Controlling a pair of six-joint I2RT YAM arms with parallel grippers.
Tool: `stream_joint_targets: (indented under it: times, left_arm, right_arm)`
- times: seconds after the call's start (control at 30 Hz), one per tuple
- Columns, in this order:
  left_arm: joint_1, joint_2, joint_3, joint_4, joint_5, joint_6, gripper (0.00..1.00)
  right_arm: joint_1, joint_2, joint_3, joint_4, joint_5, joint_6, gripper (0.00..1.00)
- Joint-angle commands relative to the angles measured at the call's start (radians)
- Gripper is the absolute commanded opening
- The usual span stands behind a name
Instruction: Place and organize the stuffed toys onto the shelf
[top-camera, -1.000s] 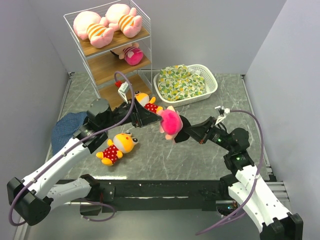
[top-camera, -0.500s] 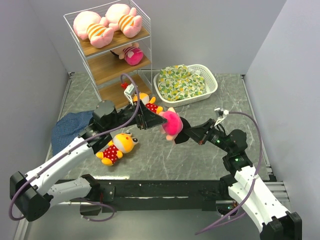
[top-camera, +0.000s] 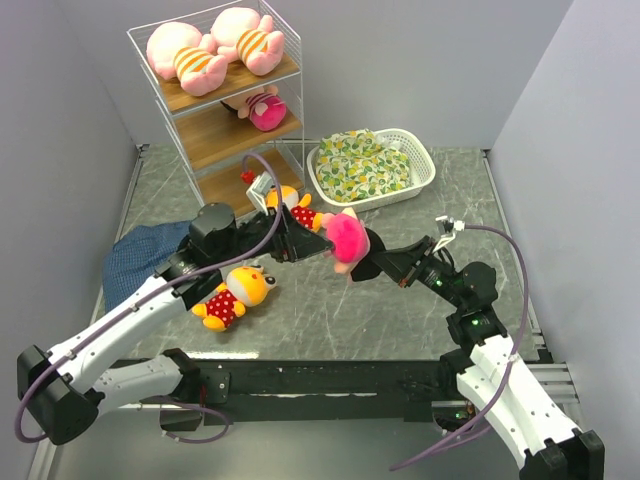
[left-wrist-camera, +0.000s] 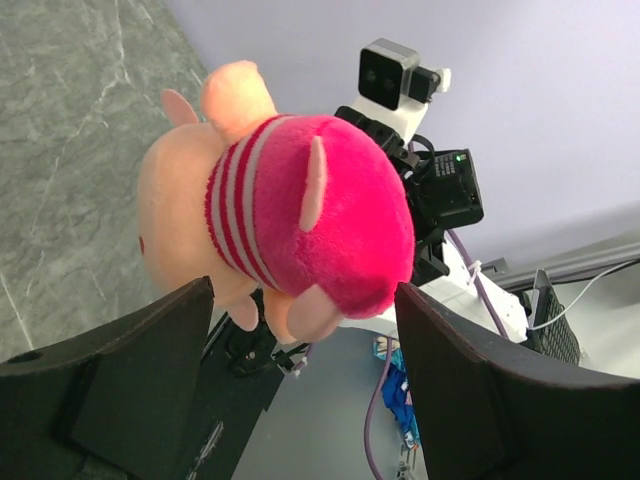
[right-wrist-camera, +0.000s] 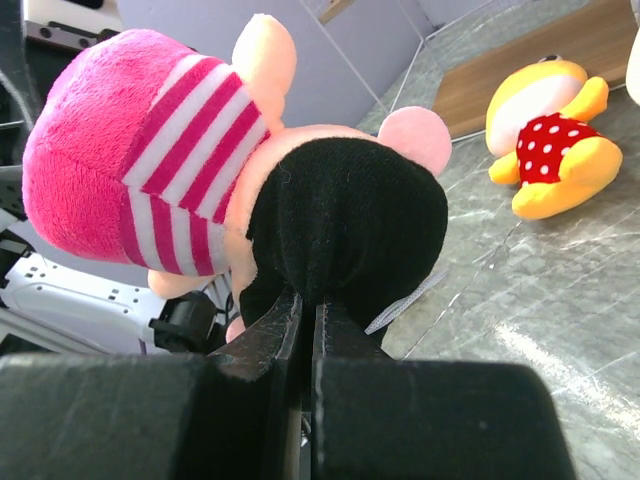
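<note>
Doll with dark hair and pink striped outfit (top-camera: 346, 238) hangs over the middle of the grey tabletop (top-camera: 330, 320). The right pincer (right-wrist-camera: 308, 305) squeezes its black hair tight. The left pincer (left-wrist-camera: 300, 298) is spread wide, with one finger on each side of the doll. I cannot tell if they touch it. The doll's face is hidden. The white wire shelf with wooden boards (top-camera: 215, 145) stands at 11 o'clock. An orange-yellow plush animal in red dots (top-camera: 293, 206), at 10 o'clock from the doll, is half hidden by the left arm.
</note>
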Motion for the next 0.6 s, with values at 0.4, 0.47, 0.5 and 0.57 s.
stream_joint_targets:
  times: [0.4,0.47,0.5,0.57]
  left_arm:
    - [-0.029,0.05,0.025,0.14,0.05,-0.03,0.7]
    - [-0.03,0.064,0.035,0.143,0.053,-0.027,0.69]
    - [-0.029,0.068,0.039,0.14,0.053,-0.019,0.65]
    - [-0.03,0.08,0.058,0.12,0.051,-0.007,0.58]
  right_arm:
    - [0.007,0.006,-0.02,0.081,0.012,0.032,0.0]
    - [0.007,0.012,-0.026,0.09,0.009,0.033,0.0]
    - [0.007,0.013,-0.034,0.091,0.009,0.033,0.0]
    - [0.009,0.015,-0.035,0.087,0.009,0.03,0.0]
